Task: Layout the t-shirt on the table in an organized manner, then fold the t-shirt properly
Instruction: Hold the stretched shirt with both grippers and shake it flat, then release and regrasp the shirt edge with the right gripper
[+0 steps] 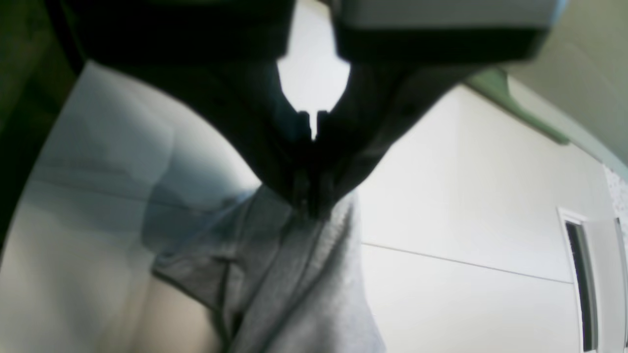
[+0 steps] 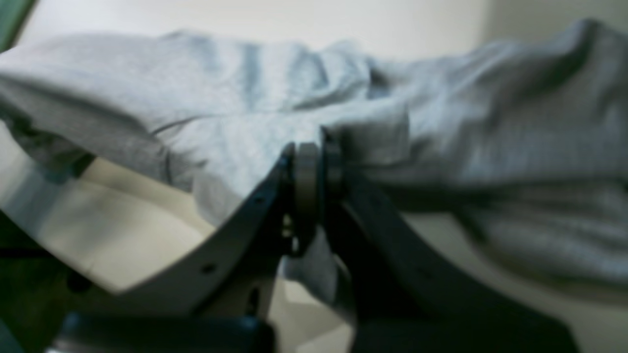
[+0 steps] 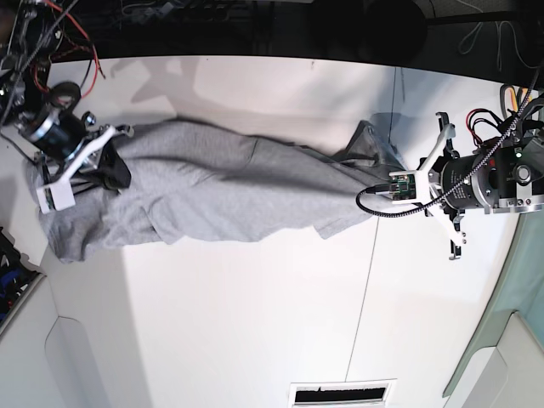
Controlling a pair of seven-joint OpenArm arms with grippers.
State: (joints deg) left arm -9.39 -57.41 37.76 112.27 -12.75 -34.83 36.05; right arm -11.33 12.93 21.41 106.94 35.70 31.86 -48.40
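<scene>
One grey t-shirt [image 3: 212, 191], stretched lengthwise, rumpled, lettering prob. hidden

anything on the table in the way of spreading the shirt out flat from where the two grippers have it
Nothing visible. The left gripper and right gripper are each shut on an end of the t-shirt, stretched between them, and the white table around it looks bare in the base view.

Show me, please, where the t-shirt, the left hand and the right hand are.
t-shirt [image 3: 212, 191]: base view, middle of the grey cloth.
left hand [image 1: 312, 196]: left wrist view, between its fingertips.
right hand [image 2: 311, 147]: right wrist view, between its fingertips.
</scene>
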